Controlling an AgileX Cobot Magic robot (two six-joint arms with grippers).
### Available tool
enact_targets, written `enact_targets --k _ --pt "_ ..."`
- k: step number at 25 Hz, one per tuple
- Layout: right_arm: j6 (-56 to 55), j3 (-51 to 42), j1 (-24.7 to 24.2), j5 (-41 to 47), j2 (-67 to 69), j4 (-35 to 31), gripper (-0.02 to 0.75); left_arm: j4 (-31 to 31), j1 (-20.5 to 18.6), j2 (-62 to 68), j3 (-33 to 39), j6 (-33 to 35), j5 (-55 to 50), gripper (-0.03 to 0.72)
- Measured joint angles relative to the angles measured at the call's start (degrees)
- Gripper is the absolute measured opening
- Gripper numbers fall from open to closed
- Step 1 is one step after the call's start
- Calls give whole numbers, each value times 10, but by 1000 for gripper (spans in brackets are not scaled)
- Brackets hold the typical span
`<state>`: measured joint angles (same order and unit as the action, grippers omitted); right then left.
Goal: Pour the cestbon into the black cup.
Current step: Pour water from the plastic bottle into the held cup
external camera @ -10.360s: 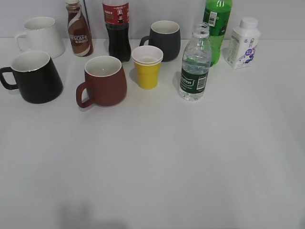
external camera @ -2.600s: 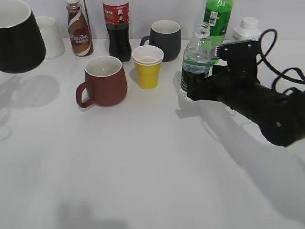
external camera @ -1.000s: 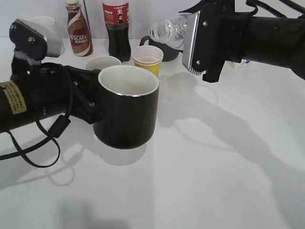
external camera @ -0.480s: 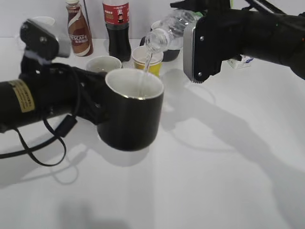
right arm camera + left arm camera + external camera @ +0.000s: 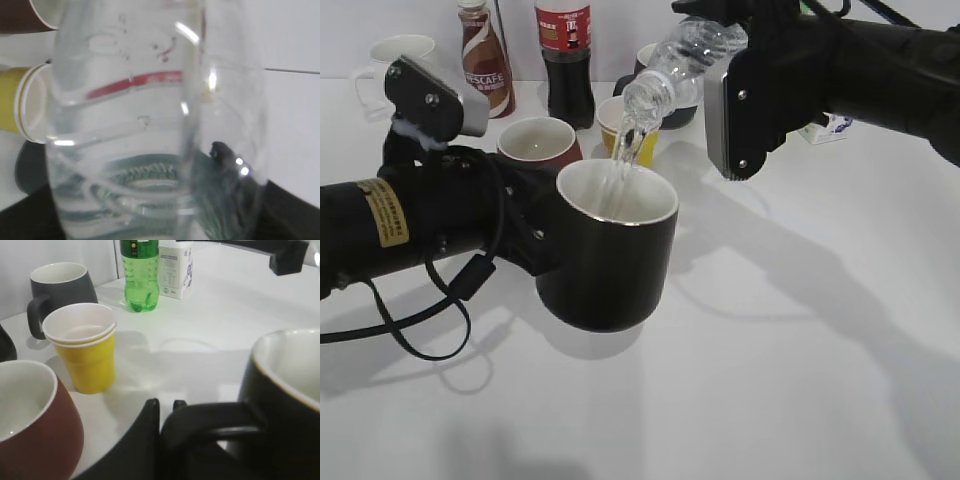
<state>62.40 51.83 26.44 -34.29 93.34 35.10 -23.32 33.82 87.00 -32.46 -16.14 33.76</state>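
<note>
My left gripper is shut on the handle of the black cup and holds it above the table at centre. The cup's white inside faces up. My right gripper is shut on the cestbon, a clear bottle tilted neck-down to the left. Its mouth is just over the cup's rim and a stream of water runs into the cup. In the right wrist view the clear cestbon fills the frame and the jaws show dark at the bottom on both sides of it.
Behind the cup stand a reddish-brown mug, a yellow paper cup, a dark grey mug, a cola bottle, a coffee bottle, a white mug, a green soda bottle and a white carton.
The bottle has tipped further and moved lower over the cup. The black cup has shifted slightly right and down. Water keeps running into it.
</note>
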Motion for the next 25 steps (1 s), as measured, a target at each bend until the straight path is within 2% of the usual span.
enact_targets --k 6,9,12,16,18,20,21,25 --pt "3 0 0 0 0 0 468 -1 0 0 0 0 0 40" --pt "-39 0 0 -1 0 1 468 0 0 0 0 0 2 40" --pt "-159 0 0 -1 0 33 468 5 0 0 0 0 18 40" --pt "-413 0 0 -8 0 147 468 17 0 0 -11 1 22 40" --pt "-552 0 0 -11 0 161 468 20 0 0 -21 8 23 40" --pt "-656 0 0 -14 -1 129 468 24 -2 0 -32 21 25 40" --pt "-696 0 0 -16 -3 92 468 25 -5 -1 -38 31 26 40" --pt "-757 0 0 -14 -21 -96 468 44 -49 -13 -54 56 28 40"
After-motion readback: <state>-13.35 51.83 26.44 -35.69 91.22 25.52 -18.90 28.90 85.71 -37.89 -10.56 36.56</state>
